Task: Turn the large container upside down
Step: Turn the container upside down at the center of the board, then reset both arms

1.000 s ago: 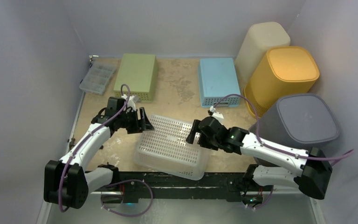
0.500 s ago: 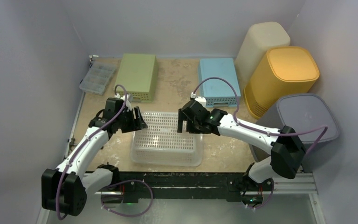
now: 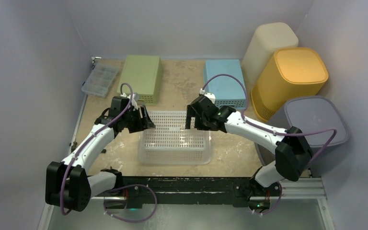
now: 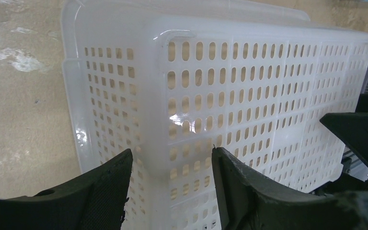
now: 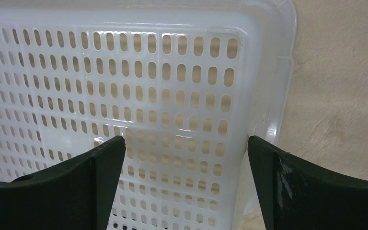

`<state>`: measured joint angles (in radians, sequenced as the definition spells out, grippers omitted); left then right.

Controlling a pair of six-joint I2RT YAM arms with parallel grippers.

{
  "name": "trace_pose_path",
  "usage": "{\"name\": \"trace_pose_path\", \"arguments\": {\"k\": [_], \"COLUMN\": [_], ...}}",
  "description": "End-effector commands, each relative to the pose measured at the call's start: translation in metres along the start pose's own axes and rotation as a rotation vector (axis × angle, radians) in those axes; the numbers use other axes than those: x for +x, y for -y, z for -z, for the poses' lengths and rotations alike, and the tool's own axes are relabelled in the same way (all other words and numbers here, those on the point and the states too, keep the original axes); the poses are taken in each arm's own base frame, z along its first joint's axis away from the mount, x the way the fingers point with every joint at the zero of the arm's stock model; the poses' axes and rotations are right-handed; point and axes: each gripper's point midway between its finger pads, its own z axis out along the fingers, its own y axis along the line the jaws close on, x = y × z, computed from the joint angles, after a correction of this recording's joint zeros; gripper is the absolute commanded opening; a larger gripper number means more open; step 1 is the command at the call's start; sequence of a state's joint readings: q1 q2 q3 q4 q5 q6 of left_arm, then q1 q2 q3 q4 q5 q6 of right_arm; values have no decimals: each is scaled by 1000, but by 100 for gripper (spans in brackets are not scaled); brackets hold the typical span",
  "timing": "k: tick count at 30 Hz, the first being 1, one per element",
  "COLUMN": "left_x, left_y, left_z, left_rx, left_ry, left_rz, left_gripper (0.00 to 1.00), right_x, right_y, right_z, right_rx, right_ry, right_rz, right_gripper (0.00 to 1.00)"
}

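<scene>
The large container, a white perforated basket (image 3: 175, 139), lies flat on the table with its slotted base facing up and its rim down. My left gripper (image 3: 145, 120) is at its far left corner. In the left wrist view that gripper (image 4: 172, 167) stands open, its fingers either side of a corner of the basket (image 4: 249, 86) and not pressing on it. My right gripper (image 3: 190, 120) is at the far right corner. The right wrist view shows it (image 5: 187, 158) wide open over the base of the basket (image 5: 124, 81), with nothing held.
A green box (image 3: 140, 76), a blue box (image 3: 224, 82) and a clear organiser (image 3: 99, 79) stand at the back. Beige (image 3: 273, 45), yellow (image 3: 292, 76) and grey (image 3: 311, 124) bins crowd the right side, the grey one close to my right arm.
The basket was tilted near the front edge; now it lies flat, base up, a little farther back. Both grippers moved to its far corners, and the left jaws narrowed slightly.
</scene>
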<state>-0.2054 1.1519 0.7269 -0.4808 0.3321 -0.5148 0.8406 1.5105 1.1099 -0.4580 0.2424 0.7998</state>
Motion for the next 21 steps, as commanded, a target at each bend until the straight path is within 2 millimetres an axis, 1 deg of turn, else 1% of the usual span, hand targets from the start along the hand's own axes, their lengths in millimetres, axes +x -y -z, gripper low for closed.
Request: {"name": "trace_pose_path", "arguments": {"k": [1, 5, 7, 10, 13, 17, 19, 21], "left_x": [4, 1, 0, -4, -10, -14, -13, -9], "left_y": [39, 34, 29, 23, 22, 24, 27, 30], "left_z": [2, 6, 8, 11, 16, 16, 13, 10], "left_rx": [181, 148, 111, 68, 49, 51, 71, 98], "left_ry": [-28, -4, 1, 14, 34, 50, 40, 25], "left_rz": [15, 6, -4, -25, -37, -37, -34, -30], "left_gripper": [59, 59, 60, 62, 64, 65, 65, 65], "right_x": [-28, -27, -26, -27, -30, -31, -26, -19], "right_y": [-35, -36, -36, -30, -22, -12, -9, -11], "right_z": [13, 14, 17, 21, 28, 34, 34, 32], "right_rx": [-183, -214, -220, -202, -184, -153, -151, -174], "right_ry": [71, 49, 45, 64, 91, 114, 107, 83], "right_rz": [-44, -17, -12, -22, -35, -55, -63, -73], "right_gripper": [99, 98, 98, 98, 99, 99, 99, 99]}}
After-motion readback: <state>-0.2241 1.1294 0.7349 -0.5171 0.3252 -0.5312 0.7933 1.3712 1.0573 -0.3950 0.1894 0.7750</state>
